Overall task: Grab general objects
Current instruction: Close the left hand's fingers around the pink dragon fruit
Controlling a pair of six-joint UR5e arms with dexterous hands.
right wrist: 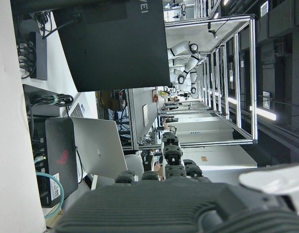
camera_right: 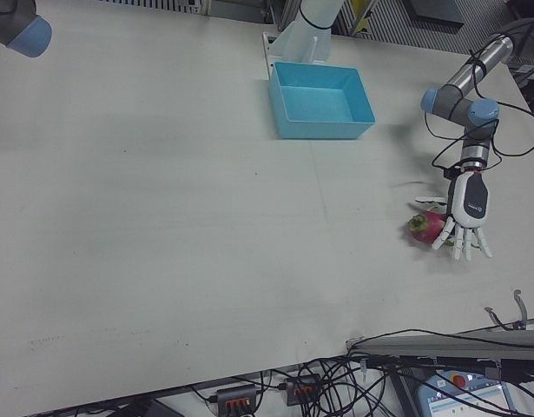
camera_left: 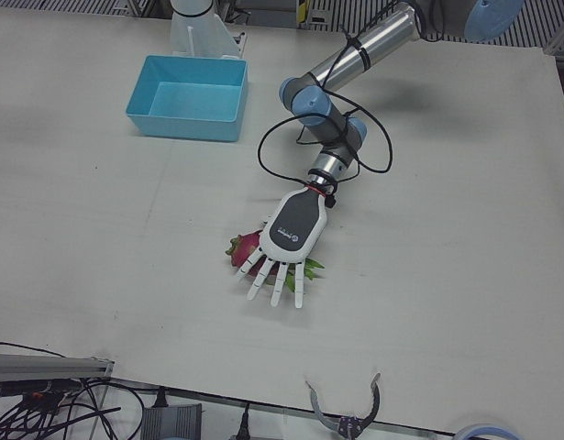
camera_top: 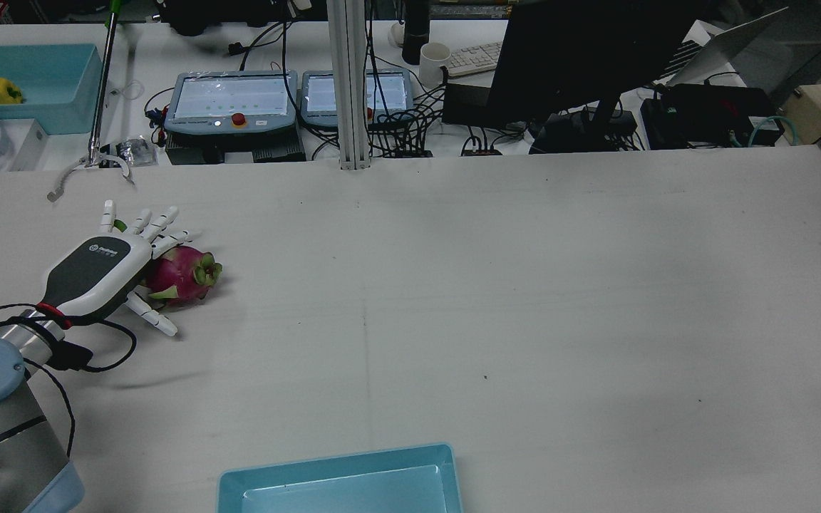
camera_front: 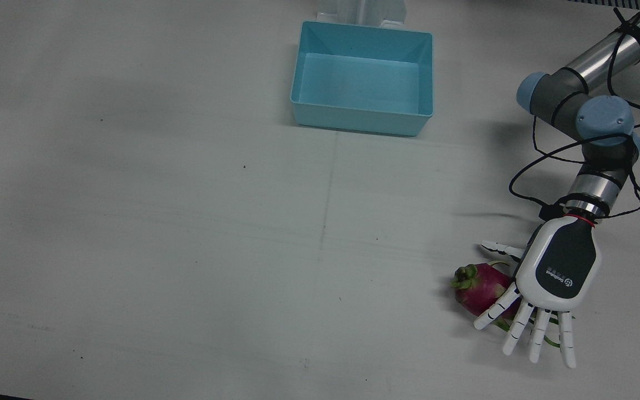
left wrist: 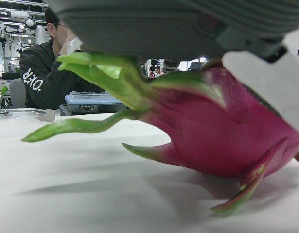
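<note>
Dragon fruit (camera_front: pixel 478 287) half hidden under left hand (camera_front: pixel 556 269), fingers (camera_front: pixel 566 340) splayed, no grip; right hand's own state unreadable.

The left hand (camera_front: pixel 556 275) is being held low, palm down, with its fingers (camera_front: pixel 536 336) spread and extended and nothing clasped. The left arm (camera_front: pixel 581 94) is being bent sharply at the wrist. The right hand's state cannot be told.

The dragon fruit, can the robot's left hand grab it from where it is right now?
Probably yes. The left hand is already spread open right over the dragon fruit, its fingers reaching across it, with nothing between them. The fruit lies alone on the table, so closing the fingers looks enough.
</note>
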